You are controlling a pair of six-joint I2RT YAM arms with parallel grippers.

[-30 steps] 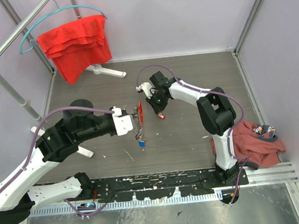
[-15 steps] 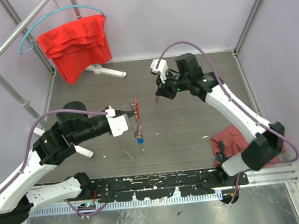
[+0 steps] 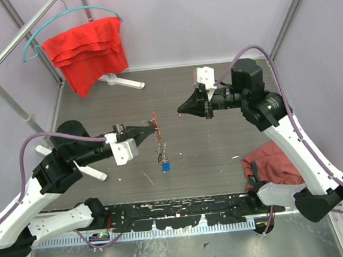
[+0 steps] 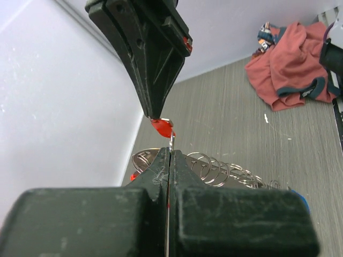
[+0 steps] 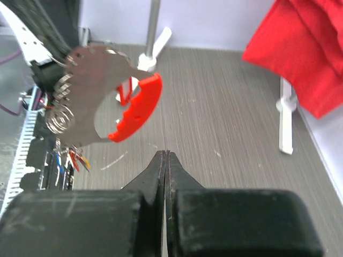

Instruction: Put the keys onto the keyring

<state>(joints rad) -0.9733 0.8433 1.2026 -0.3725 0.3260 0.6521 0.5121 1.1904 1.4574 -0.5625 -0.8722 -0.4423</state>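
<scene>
Lately lifted from the counter: right gripper, now well above the counter, jaws pressed together, a small red key between them. Left gripper jaws clamp the keyring aloft, keys dangling beneath; threading likely pending

The left gripper is clamping the thin metal edge of the keyring between closed fingers. The right gripper, jaws together, is holding a red plastic piece. Silver rings are trailing rightward. A pink garment is lying on the table.
</scene>
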